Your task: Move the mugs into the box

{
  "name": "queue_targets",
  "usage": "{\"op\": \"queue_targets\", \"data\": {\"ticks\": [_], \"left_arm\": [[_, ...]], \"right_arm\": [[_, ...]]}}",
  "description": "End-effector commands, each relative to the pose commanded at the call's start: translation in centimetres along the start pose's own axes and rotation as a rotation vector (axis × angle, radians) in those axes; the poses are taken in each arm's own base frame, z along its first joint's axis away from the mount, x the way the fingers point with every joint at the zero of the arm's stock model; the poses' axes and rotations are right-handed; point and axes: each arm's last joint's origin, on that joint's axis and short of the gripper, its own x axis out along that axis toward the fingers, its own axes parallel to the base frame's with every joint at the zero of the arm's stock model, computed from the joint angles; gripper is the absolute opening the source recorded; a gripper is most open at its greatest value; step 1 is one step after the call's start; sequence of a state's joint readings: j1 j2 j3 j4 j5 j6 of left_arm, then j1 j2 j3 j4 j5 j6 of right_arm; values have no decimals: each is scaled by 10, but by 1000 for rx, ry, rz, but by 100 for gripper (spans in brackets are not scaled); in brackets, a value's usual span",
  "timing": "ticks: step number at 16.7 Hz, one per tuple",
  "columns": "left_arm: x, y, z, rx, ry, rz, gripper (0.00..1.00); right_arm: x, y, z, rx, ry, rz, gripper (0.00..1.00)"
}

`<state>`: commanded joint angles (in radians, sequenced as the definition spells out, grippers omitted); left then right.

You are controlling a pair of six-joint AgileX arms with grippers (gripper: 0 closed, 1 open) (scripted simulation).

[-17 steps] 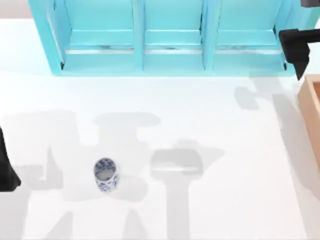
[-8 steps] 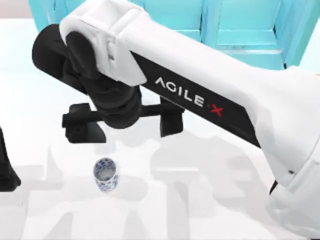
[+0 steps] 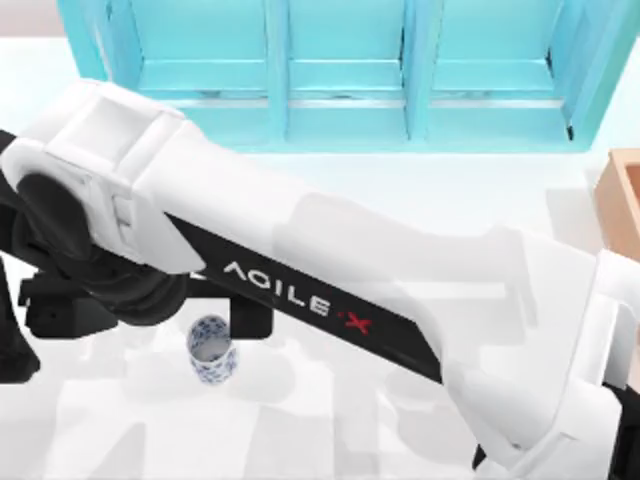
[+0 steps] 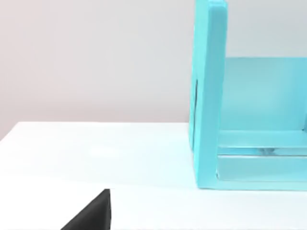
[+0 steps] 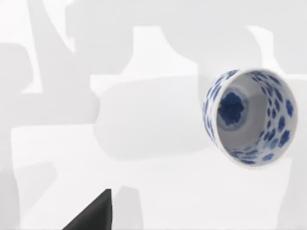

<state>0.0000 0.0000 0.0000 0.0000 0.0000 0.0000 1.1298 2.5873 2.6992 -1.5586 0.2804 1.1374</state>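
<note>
Top view, right arm: (image 3: 330, 290) reaches across the table from lower right to the left, over the mug.
Top view, right gripper: (image 3: 140, 318) dark fingers (image 3: 250, 322) spread apart, just beside and above the mug.
Top view, mug: (image 3: 211, 350) upright on the table (image 3: 330, 420), well apart from the box (image 3: 622, 200) at the right edge.
Top view, shelf: (image 3: 340, 70) turquoise, beyond the mug.
Top view, left arm: (image 3: 12, 340) dark part left of the mug; claw state cannot be told.
Left wrist view: shelf end (image 4: 208, 96) standing on the table.
Right wrist view: mug (image 5: 249, 117) seen from above, blue flower inside, standing free.
</note>
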Motion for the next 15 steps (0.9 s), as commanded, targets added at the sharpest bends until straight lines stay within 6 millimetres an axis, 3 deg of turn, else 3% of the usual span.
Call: {"op": "queue_targets", "data": {"ticks": [5,12,15], "left_arm": [[0,0,0,0,0,0,100],[0,0,0,0,0,0,100],[0,0,0,0,0,0,100]], "right_arm": [[7,0,4,1,0,1,100],[79,3,1,0,0,1,100],[98,0,0,0,0,0,100]]}}
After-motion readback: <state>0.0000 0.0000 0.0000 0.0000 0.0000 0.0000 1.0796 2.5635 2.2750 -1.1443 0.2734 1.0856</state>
